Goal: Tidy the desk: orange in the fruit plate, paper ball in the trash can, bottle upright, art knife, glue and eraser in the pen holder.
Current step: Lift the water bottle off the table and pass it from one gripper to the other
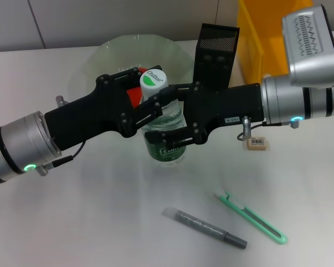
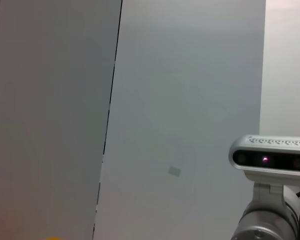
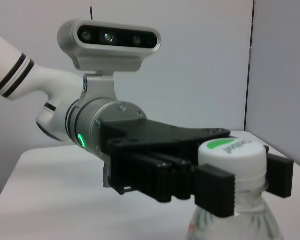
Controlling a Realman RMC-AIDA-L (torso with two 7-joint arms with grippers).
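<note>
Both grippers meet at the water bottle [image 1: 165, 125], which stands upright on the white desk [image 1: 100, 222]. Left gripper [image 1: 147, 97] has its fingers [image 3: 215, 187] clamped on the neck just under the white-and-green cap [image 3: 231, 152]. Right gripper [image 1: 166, 119] grasps the green-labelled body lower down, fingers pressed against it. Behind them sit the glass fruit plate [image 1: 117, 53] and black mesh pen holder [image 1: 216, 53]. Nearer the robot lie the green art knife [image 1: 251, 218] and grey glue stick [image 1: 206, 227]; the eraser [image 1: 258, 143] rests under the right arm.
</note>
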